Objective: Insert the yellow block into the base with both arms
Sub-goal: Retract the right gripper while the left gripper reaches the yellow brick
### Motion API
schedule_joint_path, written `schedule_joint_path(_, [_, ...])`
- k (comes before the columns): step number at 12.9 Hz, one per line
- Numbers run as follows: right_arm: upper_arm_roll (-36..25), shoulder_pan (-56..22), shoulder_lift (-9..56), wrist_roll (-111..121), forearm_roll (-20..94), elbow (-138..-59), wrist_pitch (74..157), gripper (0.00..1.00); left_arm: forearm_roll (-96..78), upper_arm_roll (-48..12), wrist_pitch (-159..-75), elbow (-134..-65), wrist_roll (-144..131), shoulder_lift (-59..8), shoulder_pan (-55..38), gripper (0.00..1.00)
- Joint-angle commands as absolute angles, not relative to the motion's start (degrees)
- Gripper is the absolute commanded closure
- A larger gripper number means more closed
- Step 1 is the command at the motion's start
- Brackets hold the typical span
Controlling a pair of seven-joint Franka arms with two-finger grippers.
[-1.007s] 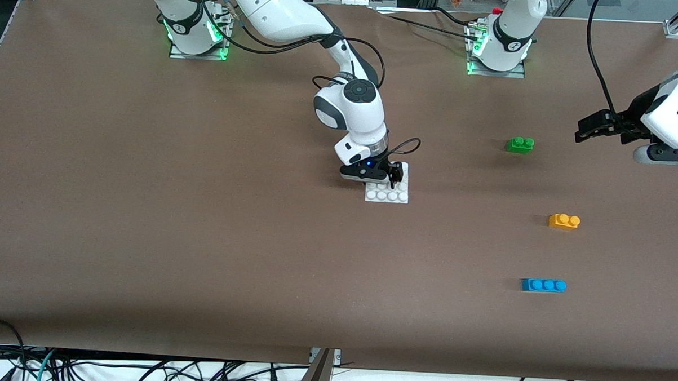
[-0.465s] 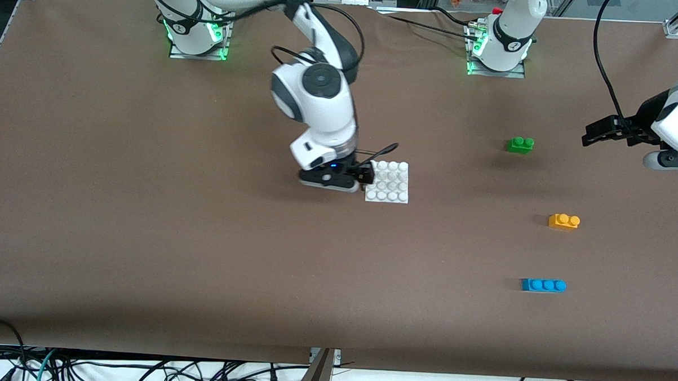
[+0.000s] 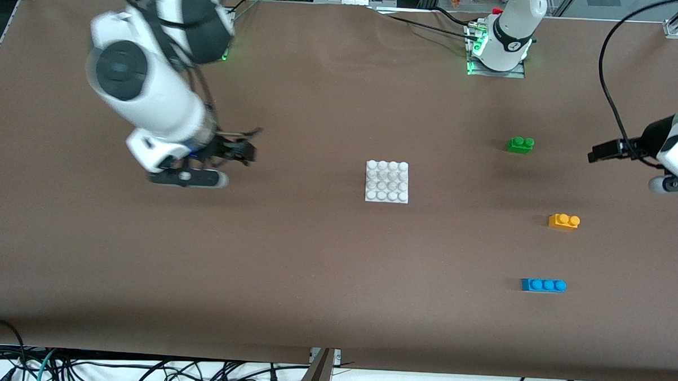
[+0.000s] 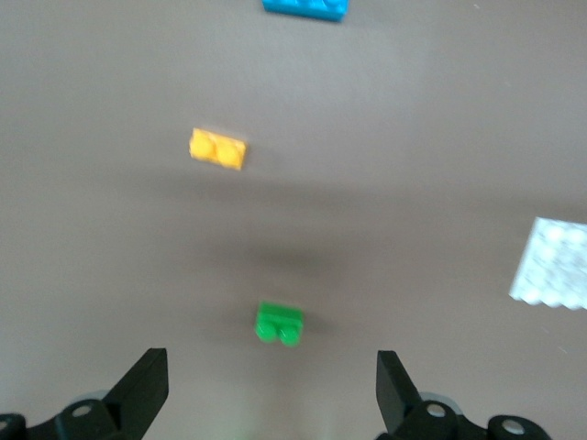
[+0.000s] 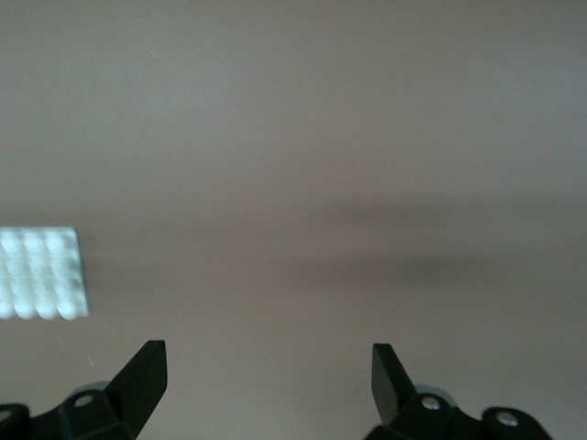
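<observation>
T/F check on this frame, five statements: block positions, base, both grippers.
1. The yellow block sits on the base. False: it lies on the table, apart from the base, toward the left arm's end.
2. The right gripper is open and empty. True.
3. The blue block is nearer the front camera than the yellow block. True.
4. The left gripper holds the green block. False: it is open and empty; the green block lies on the table.
5. The right gripper is over the base. False: it is over bare table toward the right arm's end.
</observation>
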State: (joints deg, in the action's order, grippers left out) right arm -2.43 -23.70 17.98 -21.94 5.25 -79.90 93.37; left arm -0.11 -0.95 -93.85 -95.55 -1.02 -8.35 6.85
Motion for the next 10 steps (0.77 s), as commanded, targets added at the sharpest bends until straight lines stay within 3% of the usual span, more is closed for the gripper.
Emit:
schedule_joint_path(1, [3.6, -12.9, 4.9, -15.6, 4.9, -92.2, 92.6, 0.01, 3.6, -1.4, -100.4, -93.7, 3.8, -15.0, 7.9, 0.00])
schedule_joint_path(3, [3.6, -9.6, -1.1, -10.7, 3.2, -95.5, 89.8, 0.01, 3.6, -1.4, -104.8, -93.9, 5.2, -20.0, 9.0, 0.00])
schedule_joint_path(7, [2.2, -5.2, -1.8, -3.0, 0.2, -93.3, 85.3, 0.01, 9.3, -1.4, -114.4, -94.6, 7.4, -27.7, 9.7, 0.00])
schedule_joint_path(10, [-0.8, -5.0, -2.3, -3.0, 0.0, -93.3, 85.3, 0.01, 8.9, -1.5, -116.3, -95.4, 12.6, -33.1, 12.0, 0.00])
